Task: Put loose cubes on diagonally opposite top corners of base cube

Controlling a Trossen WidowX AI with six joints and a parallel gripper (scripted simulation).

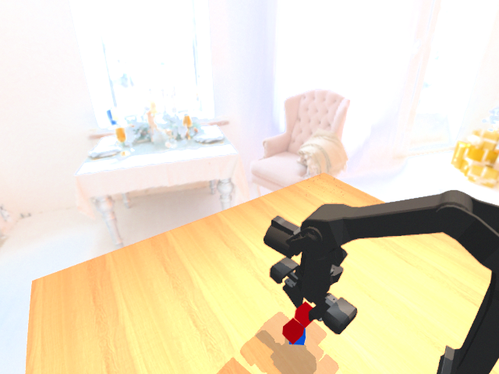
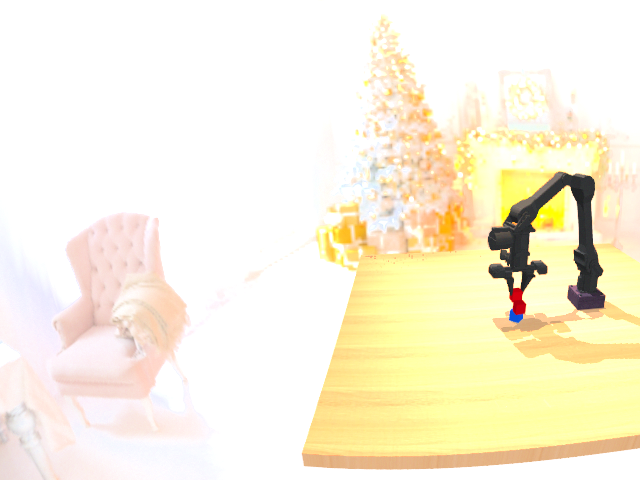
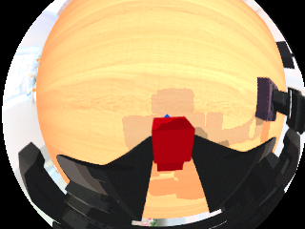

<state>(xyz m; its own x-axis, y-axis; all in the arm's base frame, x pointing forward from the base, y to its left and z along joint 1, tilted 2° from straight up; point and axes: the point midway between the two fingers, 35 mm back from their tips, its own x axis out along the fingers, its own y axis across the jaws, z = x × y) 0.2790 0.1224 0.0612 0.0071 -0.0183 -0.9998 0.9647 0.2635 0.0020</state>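
The blue base cube stands on the wooden table; in the wrist view only a speck of the blue base cube shows. One red cube rests on top of it, over one corner. My gripper points straight down and is shut on the second red cube. The held cube hangs close beside and slightly above the resting one. I cannot tell whether the two red cubes touch. In the wrist view the held cube hides the resting one.
The arm's dark purple base block stands on the table to the right of the cubes. The arm's shadow lies on the table around the base cube. An armchair and a laid table stand off the table, far behind.
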